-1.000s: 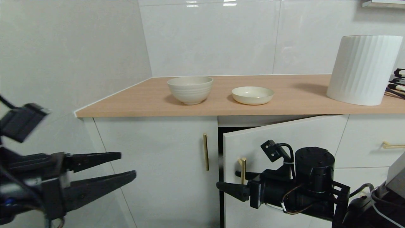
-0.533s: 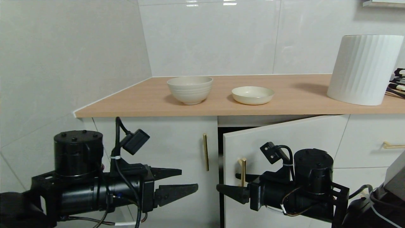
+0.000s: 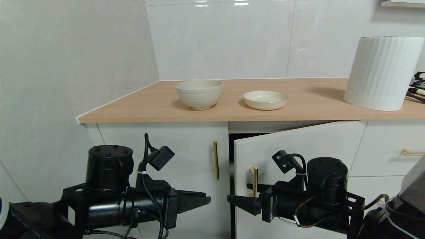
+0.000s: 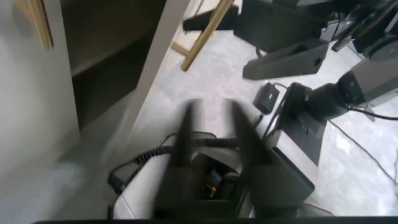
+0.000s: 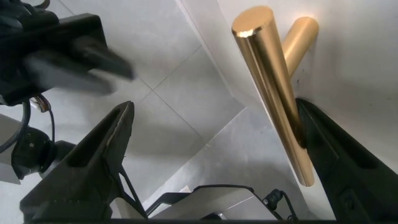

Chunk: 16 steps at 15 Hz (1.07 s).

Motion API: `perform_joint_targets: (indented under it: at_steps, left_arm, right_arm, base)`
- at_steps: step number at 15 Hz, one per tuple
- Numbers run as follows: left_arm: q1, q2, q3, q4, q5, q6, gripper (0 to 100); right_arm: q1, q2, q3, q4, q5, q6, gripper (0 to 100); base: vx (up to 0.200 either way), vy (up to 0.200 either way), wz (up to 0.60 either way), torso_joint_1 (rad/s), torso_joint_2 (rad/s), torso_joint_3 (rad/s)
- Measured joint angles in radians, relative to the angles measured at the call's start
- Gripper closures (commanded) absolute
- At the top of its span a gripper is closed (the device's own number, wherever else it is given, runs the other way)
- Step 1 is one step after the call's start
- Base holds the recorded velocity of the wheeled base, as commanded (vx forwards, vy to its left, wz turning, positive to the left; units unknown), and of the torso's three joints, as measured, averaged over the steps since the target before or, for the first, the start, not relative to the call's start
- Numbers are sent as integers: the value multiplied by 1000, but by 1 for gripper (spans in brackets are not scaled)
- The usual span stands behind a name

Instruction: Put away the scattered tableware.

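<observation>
Editor: Swinging in low over the past second, the left gripper (image 3: 203, 201) now sits just left of the ajar cabinet door (image 3: 298, 146), while its partner has kept its place. Jaws?

Photographer: The left pair is narrowed to a slim gap and holds nothing. At the door's free edge, the right gripper (image 3: 239, 191) is spread wide with the brass handle (image 3: 254, 179) between its fingers, not clamped.

Editor: And the tableware?

Photographer: It sits untouched on the countertop (image 3: 132, 111) above the door. The ribbed bowl (image 3: 199, 94) is up and left of the door, the shallow dish (image 3: 265, 99) over its free edge. Both stand upright, mouths up. They are round, so neither has a long axis. The handle's bar runs vertical.

Editor: Stage?

Photographer: Opening storage, by my reading. The next move calls for drawing the handle outward along the door's arc, hinge to the right, until the shelf is reachable.
</observation>
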<state>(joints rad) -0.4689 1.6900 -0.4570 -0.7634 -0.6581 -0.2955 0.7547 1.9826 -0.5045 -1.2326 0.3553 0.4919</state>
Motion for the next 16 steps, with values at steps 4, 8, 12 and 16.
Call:
perform_joint_targets:
  at_steps: [4,8,12,16]
  left_arm:
    - [-10,64,-35,-96,9,1,100]
    - [-9,219,-136,-221,87,0,100]
    - [-9,394,-187,-474,167,-1,100]
    - [-28,474,-182,-567,177,-11,100]
  right_arm:
    - [0,8,1,0,0,1,0]
    - [1,13,5,-18,-1,1,0]
    - [12,14,9,-27,-4,1,0]
    - [14,14,9,-28,-4,1,0]
  base:
    - [0,0,0,0,0,0]
    - [0,0,0,0,0,0]
    - [0,0,0,0,0,0]
    - [0,0,0,0,0,0]
